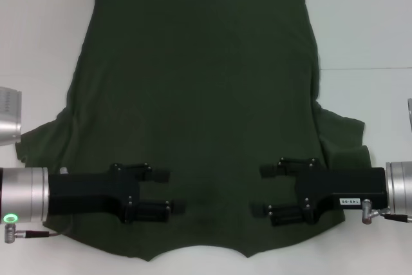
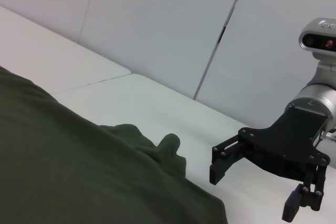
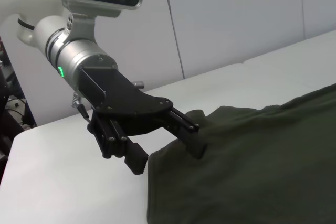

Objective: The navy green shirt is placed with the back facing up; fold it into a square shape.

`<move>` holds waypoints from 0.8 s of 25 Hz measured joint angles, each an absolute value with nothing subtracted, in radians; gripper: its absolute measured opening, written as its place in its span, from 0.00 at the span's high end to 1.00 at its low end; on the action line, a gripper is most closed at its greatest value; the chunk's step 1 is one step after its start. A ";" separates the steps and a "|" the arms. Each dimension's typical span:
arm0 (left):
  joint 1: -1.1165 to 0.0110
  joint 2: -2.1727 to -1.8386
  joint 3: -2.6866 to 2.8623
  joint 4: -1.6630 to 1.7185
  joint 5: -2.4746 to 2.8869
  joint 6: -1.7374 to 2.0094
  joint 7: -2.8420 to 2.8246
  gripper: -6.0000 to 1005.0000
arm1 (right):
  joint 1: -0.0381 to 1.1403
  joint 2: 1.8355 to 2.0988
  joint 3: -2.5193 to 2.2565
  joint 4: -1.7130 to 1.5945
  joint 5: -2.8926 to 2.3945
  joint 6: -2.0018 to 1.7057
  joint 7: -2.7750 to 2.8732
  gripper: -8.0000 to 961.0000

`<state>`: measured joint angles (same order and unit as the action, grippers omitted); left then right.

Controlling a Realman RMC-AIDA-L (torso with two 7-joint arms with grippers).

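A plain white tabletop (image 1: 360, 17) fills the scene, with pale wall panels (image 2: 157, 19) rising behind it in the wrist views. Spread flat across most of the table is the navy green shirt (image 1: 199, 94), a large, dark olive-green short-sleeved T-shirt of soft knit fabric with no print; its straight hem lies at the far edge and its curved neckline sits at the near edge, closest to the robot. One short sleeve spills out on the left side and the other lies rumpled on the right. The left gripper (image 1: 172, 191), black and two-fingered on a silver wrist, reaches in from the left above the near part of the shirt, beside the neckline, with its jaws parted and nothing between them. The right gripper (image 1: 264, 190) mirrors it from the right, also over the near part of the shirt, jaws likewise spread and empty. The two grippers point at each other, well apart, with bare green cloth between them. In the right wrist view the left gripper (image 3: 168, 148) hangs just at the shirt's edge (image 3: 252, 166), fingers spread; whether it touches the cloth is unclear.
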<state>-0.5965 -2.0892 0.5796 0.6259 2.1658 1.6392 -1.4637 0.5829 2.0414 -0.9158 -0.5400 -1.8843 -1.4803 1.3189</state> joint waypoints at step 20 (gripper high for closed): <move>-0.598 -2.087 0.506 0.625 2.144 1.633 -1.510 0.14 | 0.591 2.043 -0.919 -0.529 -1.894 -1.471 1.319 0.04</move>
